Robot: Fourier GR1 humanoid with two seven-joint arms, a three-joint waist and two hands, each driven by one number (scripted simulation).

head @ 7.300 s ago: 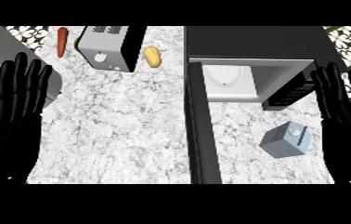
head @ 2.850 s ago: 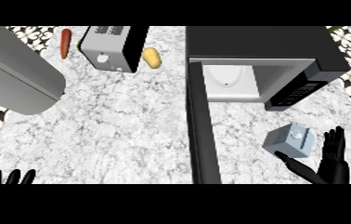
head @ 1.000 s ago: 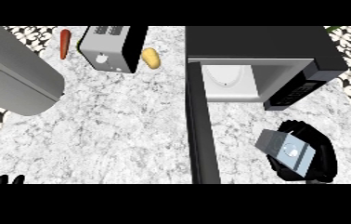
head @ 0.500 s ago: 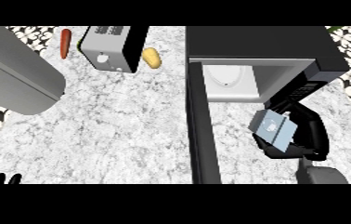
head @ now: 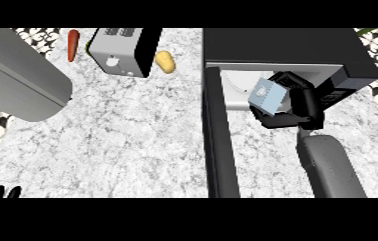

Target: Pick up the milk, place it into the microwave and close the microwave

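1. The right robot hand [head: 301,107] is clenched around the milk [head: 266,95], a small pale blue carton; black fingers wrap its right and near sides, so only its left face and top show
2. The milk is held tilted, off the tabletop [head: 133,130], at the front opening of the microwave [head: 280,47], just over the lip of the pale cavity
3. The grey right forearm [head: 330,167] comes in from the near right edge and runs up to the hand
4. The microwave door [head: 219,135] stands open, a long dark slab reaching from the cavity's left edge toward the near side, just left of the hand and carton
5. A white plate [head: 235,83] lies inside the cavity, partly hidden behind the carton
6. On the left far part of the marbled tabletop stand a toaster [head: 123,51], with a yellowish potato [head: 165,61] just to its right and a carrot [head: 72,45] to its left
7. A large grey shape fills the far left; what it is I cannot tell
8. Of the left robot hand [head: 10,192] only black fingertips show at the near left corner, too little to tell whether it is released or clenched
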